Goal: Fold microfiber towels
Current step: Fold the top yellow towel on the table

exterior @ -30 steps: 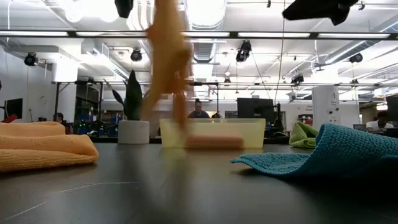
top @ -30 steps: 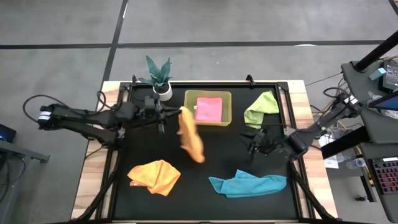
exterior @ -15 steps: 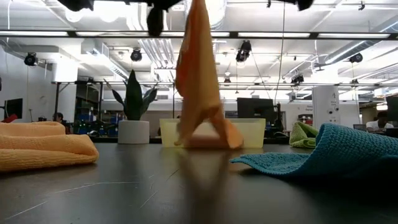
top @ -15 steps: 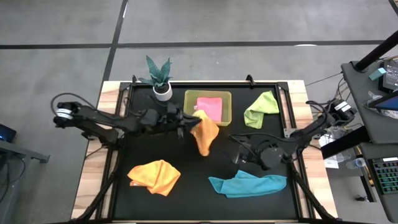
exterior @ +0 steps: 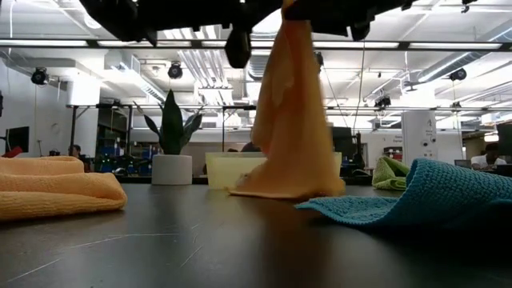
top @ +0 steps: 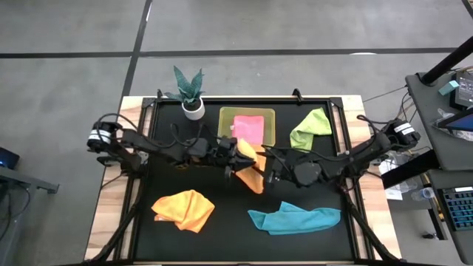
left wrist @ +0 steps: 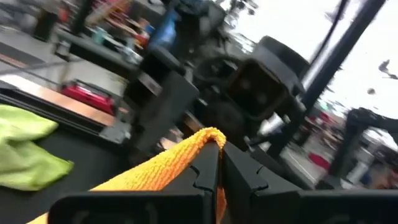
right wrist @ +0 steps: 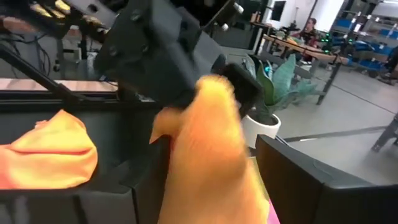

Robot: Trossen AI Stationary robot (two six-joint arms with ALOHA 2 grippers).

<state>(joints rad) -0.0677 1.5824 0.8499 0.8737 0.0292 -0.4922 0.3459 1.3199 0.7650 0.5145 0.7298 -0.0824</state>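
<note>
Orange towel draped from left gripper

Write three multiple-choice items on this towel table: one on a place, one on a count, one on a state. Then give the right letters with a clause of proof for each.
1. Where is the pink towel?
A. Inside the yellow-green bin
B. Draped over the potted plant
C. Under the teal towel

2. How many orange-yellow towels are in sight?
A. One
B. Two
C. Four

3. What state is the orange-yellow towel at the table's middle in?
A. Folded flat into a neat square
B. Hanging from the left tool, its lower edge on the table
C. Rolled up in the bin

Answers:
1. A: the high view shows pink inside the bin's walls.
2. B: one hangs mid-table, the crumpled orange-yellow towel lies at the front left.
3. B: the left wrist view shows the left tool pinching a fold; the low view shows the cloth draping down to the tabletop.
</note>
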